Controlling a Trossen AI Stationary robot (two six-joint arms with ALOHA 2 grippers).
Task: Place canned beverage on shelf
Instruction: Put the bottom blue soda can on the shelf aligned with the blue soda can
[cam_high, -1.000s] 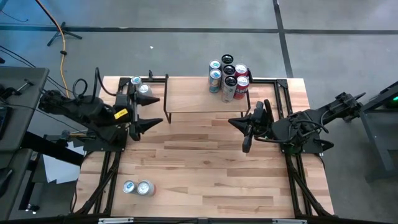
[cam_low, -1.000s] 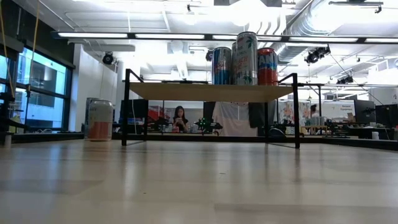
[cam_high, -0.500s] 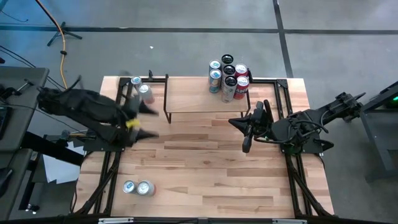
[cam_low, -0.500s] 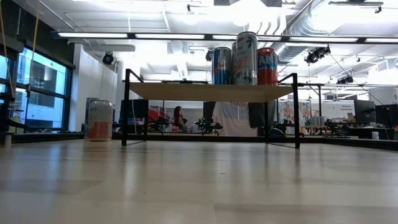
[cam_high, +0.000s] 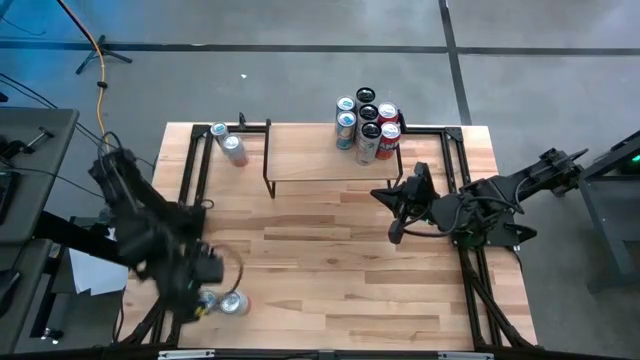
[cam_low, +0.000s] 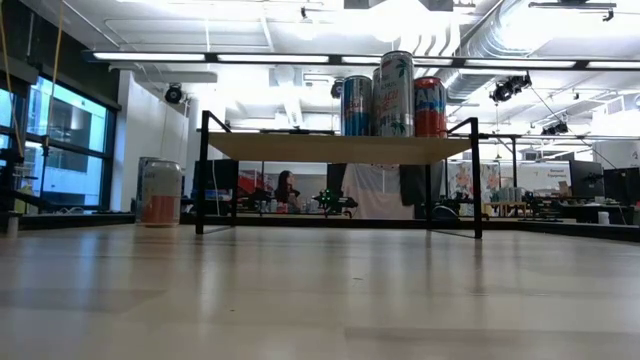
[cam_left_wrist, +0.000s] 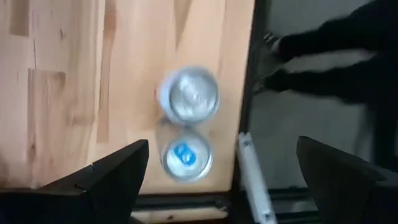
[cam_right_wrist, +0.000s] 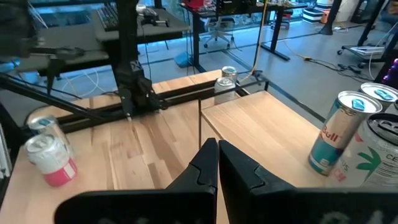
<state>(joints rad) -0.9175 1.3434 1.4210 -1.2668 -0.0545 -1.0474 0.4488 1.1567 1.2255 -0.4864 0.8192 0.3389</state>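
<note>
Left gripper (cam_high: 205, 290) hangs wide open over two cans at the table's near-left corner.

Seen from the wrist, its fingers (cam_left_wrist: 115, 171) stand far apart and hold nothing, above a silver-topped can (cam_left_wrist: 188, 95) touching a blue-tabbed can (cam_left_wrist: 185, 157) by the table edge. The shelf (cam_high: 330, 155) stands at the far side of the table (cam_high: 340, 270), with a cluster of cans (cam_high: 366, 125) on its right end. Two more cans (cam_high: 228, 143) stand near the far-left corner, beside the shelf. The right gripper (cam_high: 397, 233) waits right of centre, fingers pressed shut, empty.
</note>
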